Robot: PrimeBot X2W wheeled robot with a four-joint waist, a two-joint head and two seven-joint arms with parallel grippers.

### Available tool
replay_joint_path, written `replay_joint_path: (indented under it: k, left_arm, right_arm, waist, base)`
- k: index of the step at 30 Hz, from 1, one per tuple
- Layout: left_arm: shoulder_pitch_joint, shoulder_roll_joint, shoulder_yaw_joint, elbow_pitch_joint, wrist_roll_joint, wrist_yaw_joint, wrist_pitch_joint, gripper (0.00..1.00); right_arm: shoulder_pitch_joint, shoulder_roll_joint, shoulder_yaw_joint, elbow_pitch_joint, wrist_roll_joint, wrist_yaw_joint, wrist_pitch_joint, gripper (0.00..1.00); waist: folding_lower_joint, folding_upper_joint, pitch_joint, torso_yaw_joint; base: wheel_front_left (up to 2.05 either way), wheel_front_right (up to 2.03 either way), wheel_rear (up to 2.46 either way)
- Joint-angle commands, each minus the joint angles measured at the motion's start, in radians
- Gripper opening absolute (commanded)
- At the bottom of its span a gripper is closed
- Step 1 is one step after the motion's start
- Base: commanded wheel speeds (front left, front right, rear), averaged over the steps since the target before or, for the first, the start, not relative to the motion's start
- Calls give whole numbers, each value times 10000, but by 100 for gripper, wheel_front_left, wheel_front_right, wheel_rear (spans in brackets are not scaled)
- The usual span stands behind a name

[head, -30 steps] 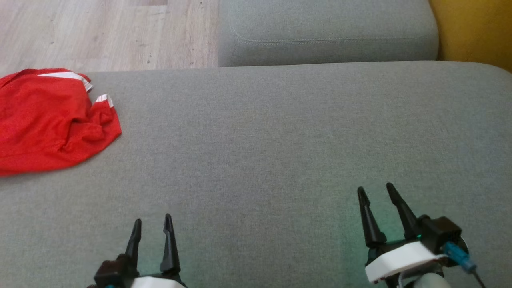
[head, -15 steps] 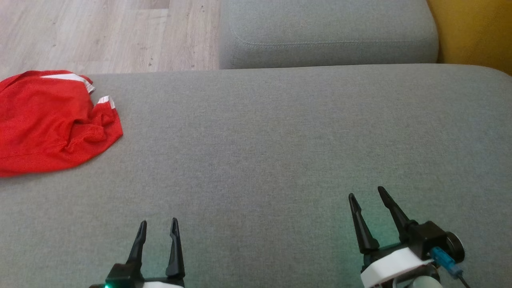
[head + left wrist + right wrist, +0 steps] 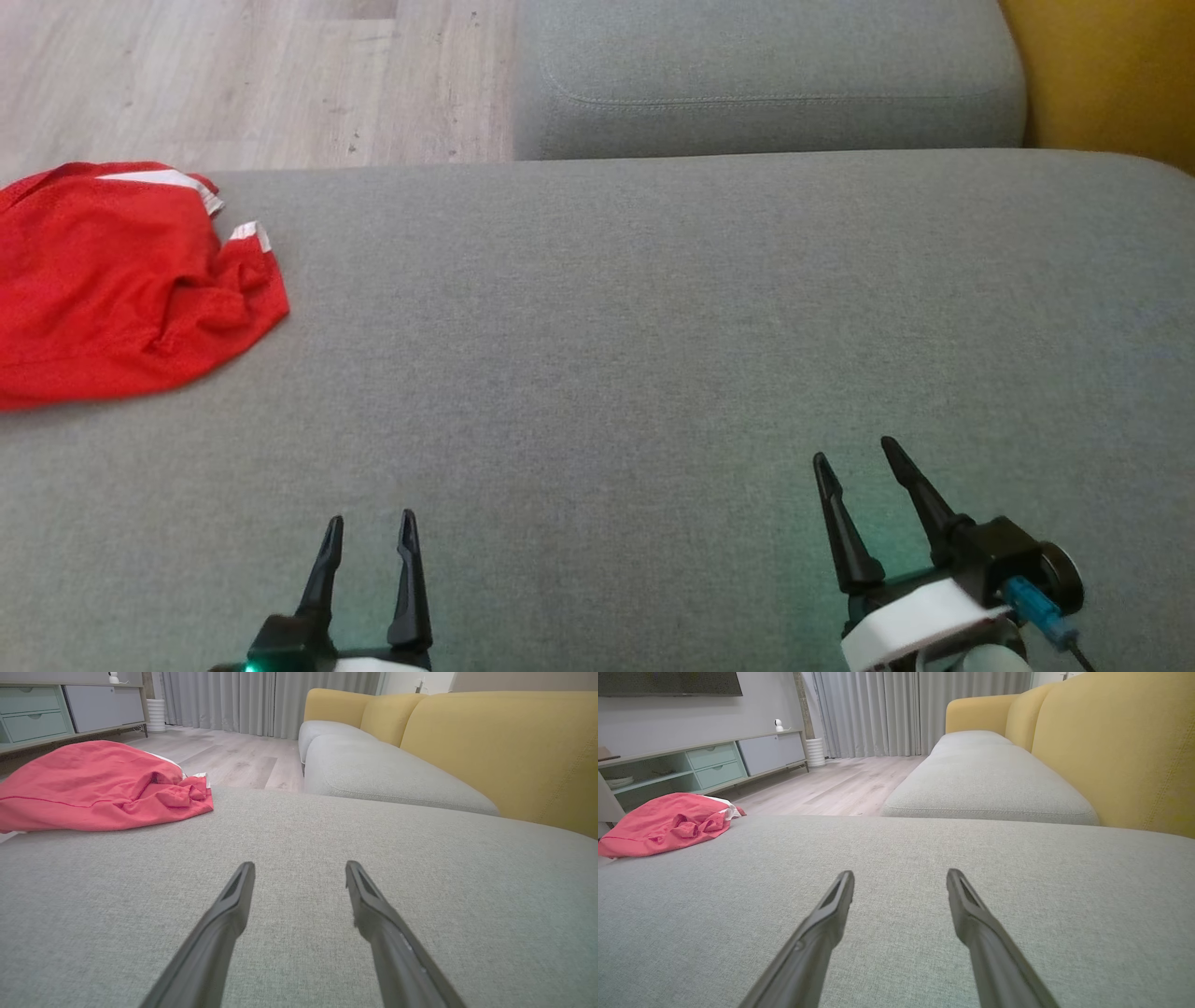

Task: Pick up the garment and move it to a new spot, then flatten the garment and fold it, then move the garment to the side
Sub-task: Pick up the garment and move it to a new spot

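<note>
I see my left gripper (image 3: 371, 518) low and level, jaws apart, empty. My right gripper (image 3: 851, 450) tilts slightly leftward, jaws likewise apart, empty.

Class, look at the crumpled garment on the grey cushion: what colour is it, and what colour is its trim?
Red garment with white trim, clearest in the head view.

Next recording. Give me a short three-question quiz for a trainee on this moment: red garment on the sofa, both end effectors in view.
1. True or false: an end effector is holding the red garment.
2. The garment is: A folded flat; B crumpled in a heap; C hanging in the air.
3. Fill in: the garment lies at the robot's ____ side of the grey cushion.
Key: 1 false, the left end effector and right end effector are open, well apart from it; 2 B; 3 left.
</note>
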Motion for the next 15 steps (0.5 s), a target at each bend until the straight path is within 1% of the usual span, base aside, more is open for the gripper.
replay_joint_path:
  k: [1,4,6,14,15]
  left_arm:
    - [-271,33,238,-209,-64,-11,-122,100]
    - [-325,33,201,-204,-54,6,-122,100]
    - [-349,41,197,-210,-40,22,-122,100]
    - [-370,162,282,-356,-48,83,-122,100]
    - [-370,162,282,-356,-48,83,-122,100]
  right_arm:
    - [-154,-83,278,-275,-94,-7,-111,100]
    - [-56,-83,221,-283,-146,-7,-111,100]
    - [-12,-83,199,-300,-157,-7,-111,100]
    - [19,-83,287,-408,-155,-7,-111,100]
    - [19,-83,287,-408,-155,-7,-111,100]
  waist:
    - [0,0,2,97]
    - [0,0,-4,480]
    - [0,0,-16,863]
    - [0,0,-65,2843]
    - [0,0,-65,2843]
  base:
    - [0,0,0]
    - [0,0,0]
    - [0,0,0]
    - [0,0,0]
    - [0,0,0]
